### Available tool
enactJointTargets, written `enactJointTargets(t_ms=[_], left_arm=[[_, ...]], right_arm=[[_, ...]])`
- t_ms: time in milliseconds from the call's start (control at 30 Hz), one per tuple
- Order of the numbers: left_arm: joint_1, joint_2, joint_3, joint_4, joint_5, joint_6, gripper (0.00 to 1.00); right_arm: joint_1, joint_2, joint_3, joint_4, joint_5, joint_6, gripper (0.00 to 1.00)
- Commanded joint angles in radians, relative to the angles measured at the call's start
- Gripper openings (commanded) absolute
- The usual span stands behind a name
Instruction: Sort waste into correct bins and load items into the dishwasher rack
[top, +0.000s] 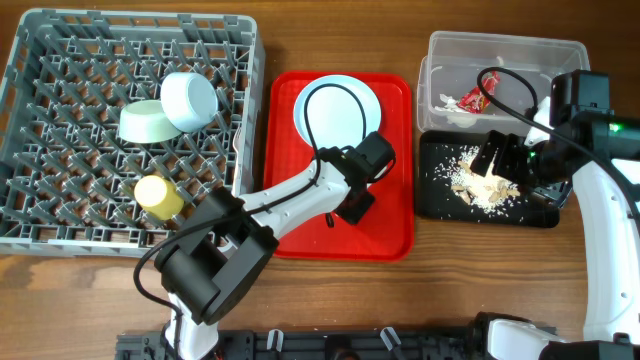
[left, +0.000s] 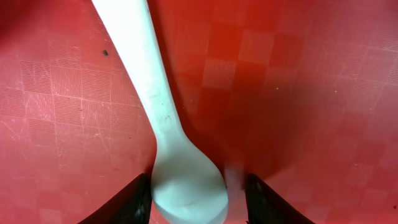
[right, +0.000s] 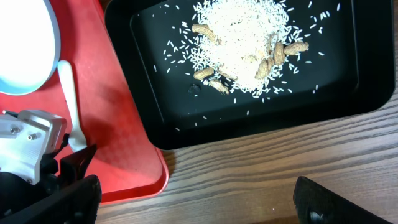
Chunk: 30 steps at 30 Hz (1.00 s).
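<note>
My left gripper (left: 196, 208) is on the red tray (left: 311, 93), released, fingers astride the spoon (left: 183, 180). My right gripper (right: 196, 200), right of tray: released.

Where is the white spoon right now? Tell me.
In the left wrist view the white spoon lies on the red tray, its bowl between the open fingers of the left gripper; the right wrist view shows it beside the plate.

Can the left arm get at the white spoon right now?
Probably yes: the left gripper sits open astride the bowl of the spoon on the red tray, nothing lying across it.
</note>
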Motion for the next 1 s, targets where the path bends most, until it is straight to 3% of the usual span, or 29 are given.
enactJointTargets(t_ms=[0,267,667,967], left_arm=[[0.006,0.026,-0.006,-0.003,0.014,0.000,0.44],[0.006,0.050,-0.006,0.001,0.021,0.000,0.44],[0.008,0.054,-0.006,0.018,0.019,0.001,0.33],[0.008,0.019,-0.006,-0.002,-0.002,0.000,0.30]], right_arm=[[-0.003,-0.017,0.004,-0.002,0.014,-0.020,1.00],[-0.003,-0.017,0.004,-0.002,0.014,-0.020,1.00],[-0.003,-0.017,0.004,-0.002,0.014,-0.021,1.00],[-0.003,-0.017,0.004,-0.002,0.014,-0.021,1.00]])
